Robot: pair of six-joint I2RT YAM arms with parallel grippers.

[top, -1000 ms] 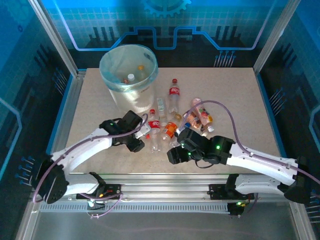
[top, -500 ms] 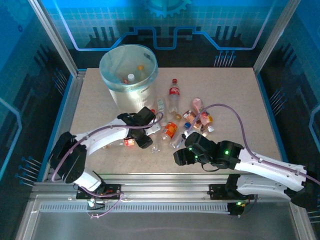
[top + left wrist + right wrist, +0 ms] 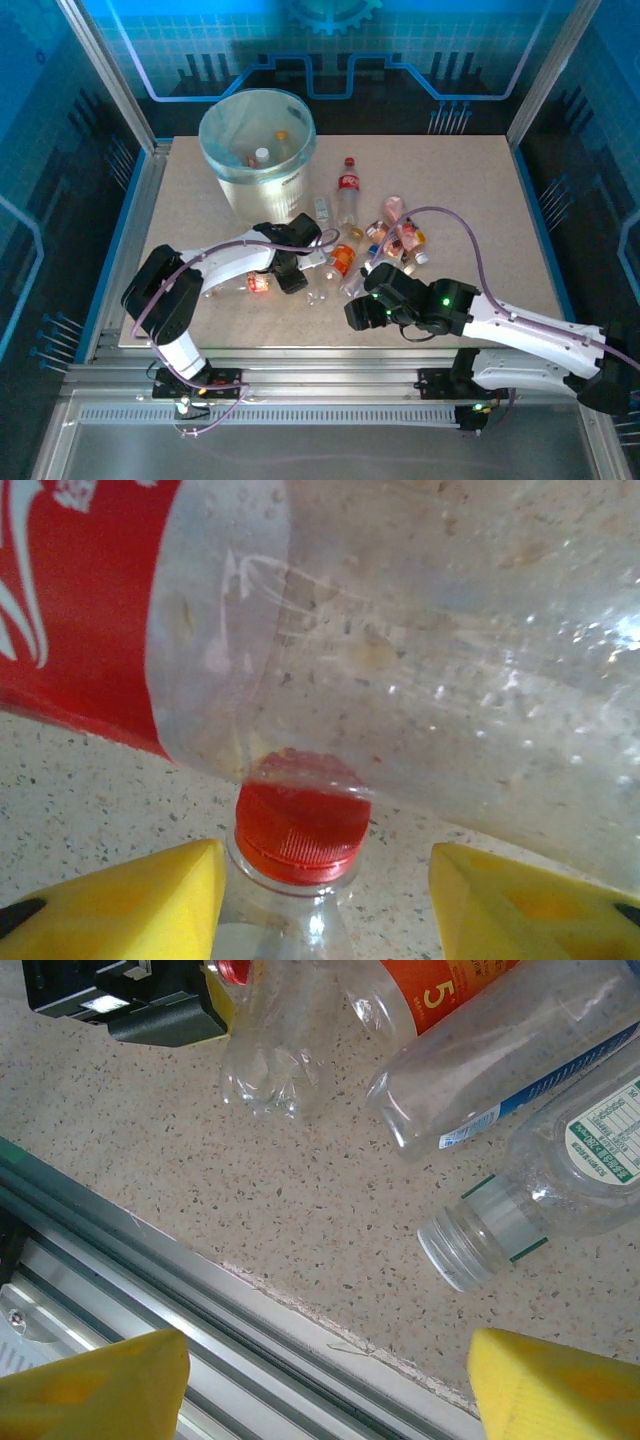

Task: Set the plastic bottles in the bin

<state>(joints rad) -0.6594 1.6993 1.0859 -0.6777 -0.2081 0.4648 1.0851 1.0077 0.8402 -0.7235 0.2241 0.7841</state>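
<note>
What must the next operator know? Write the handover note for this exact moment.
Left hand: open, straddling a red-capped bottle that lies on the table; not yet closed.
Right hand: open, empty, raised over the near table edge.
Bin: far left of the table.
Done: at least two bottles are inside it.
Left: the pile of bottles ahead of both arms, all on the table.

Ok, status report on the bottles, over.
Left hand open around a red-capped bottle. Right hand open, empty. Bottles crowded on table, some in bin.
</note>
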